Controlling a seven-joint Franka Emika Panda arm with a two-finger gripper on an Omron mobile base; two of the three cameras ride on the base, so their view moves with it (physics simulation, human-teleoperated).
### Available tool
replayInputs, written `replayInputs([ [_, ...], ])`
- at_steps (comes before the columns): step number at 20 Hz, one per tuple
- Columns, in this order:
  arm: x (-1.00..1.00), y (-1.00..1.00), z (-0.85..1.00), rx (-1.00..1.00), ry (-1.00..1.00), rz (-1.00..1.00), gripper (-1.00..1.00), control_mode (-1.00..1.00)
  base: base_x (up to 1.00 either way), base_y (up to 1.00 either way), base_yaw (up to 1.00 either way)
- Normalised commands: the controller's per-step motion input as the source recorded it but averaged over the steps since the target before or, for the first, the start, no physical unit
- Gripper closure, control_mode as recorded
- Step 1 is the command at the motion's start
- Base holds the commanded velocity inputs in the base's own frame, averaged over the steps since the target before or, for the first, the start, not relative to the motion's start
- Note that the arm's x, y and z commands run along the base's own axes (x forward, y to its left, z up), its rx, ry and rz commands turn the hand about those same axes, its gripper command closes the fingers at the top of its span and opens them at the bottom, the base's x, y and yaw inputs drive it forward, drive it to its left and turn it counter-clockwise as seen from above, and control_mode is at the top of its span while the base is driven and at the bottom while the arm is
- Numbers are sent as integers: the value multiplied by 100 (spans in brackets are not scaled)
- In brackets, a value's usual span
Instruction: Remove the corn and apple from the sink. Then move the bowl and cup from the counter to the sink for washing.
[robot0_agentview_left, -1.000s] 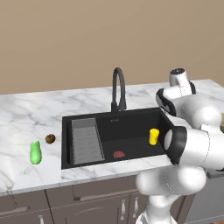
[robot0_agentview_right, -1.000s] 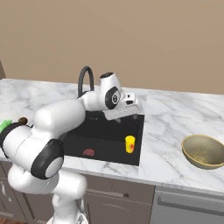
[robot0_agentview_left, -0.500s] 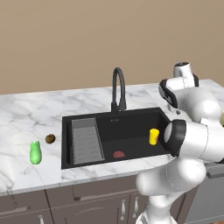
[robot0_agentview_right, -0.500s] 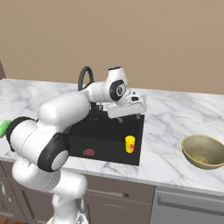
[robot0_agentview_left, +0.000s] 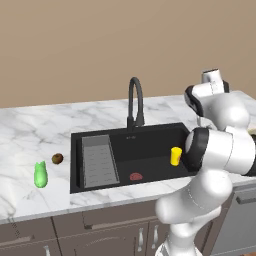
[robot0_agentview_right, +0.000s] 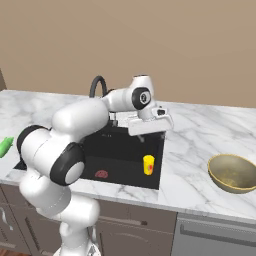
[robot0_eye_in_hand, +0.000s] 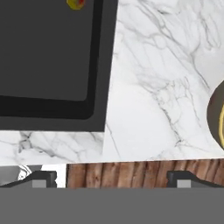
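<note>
The yellow cup (robot0_agentview_left: 175, 156) (robot0_agentview_right: 148, 164) stands upright in the right part of the black sink (robot0_agentview_left: 150, 147) (robot0_agentview_right: 122, 150). A green corn (robot0_agentview_left: 40, 175) (robot0_agentview_right: 5, 145) and a small brownish apple (robot0_agentview_left: 57, 158) lie on the white marble counter (robot0_agentview_left: 30, 130) left of the sink. On the counter to the right sits the tan bowl (robot0_agentview_right: 233, 172), its edge (robot0_eye_in_hand: 217, 116) at the hand view's right side. My gripper (robot0_agentview_right: 150, 131) (robot0_eye_in_hand: 111, 181) hangs open and empty over the sink's right rim (robot0_eye_in_hand: 98, 65), with the cup (robot0_eye_in_hand: 75, 3) at the hand view's top edge.
A black arched faucet (robot0_agentview_left: 134, 100) rises behind the sink. A ribbed grey drain rack (robot0_agentview_left: 99, 160) fills the basin's left side. A flat reddish item (robot0_agentview_left: 135, 176) (robot0_agentview_right: 101, 174) lies on the basin floor. Bare marble (robot0_eye_in_hand: 148, 87) stretches between the sink and the bowl.
My arm has swung right, from over the sink to its right rim, nearer the bowl. The gripper stays open and empty. The cup, corn and apple have not moved.
</note>
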Motion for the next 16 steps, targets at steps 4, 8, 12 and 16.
replayInputs([
  [4,-11,-24,0,3,6,0,-100,-100,0,0,0],
  [8,-7,-18,0,0,3,0,-100,-100,0,0,0],
  [12,-5,-22,-1,3,5,0,-100,-100,0,0,0],
  [16,-5,-25,-7,6,1,0,-100,-100,0,0,0],
])
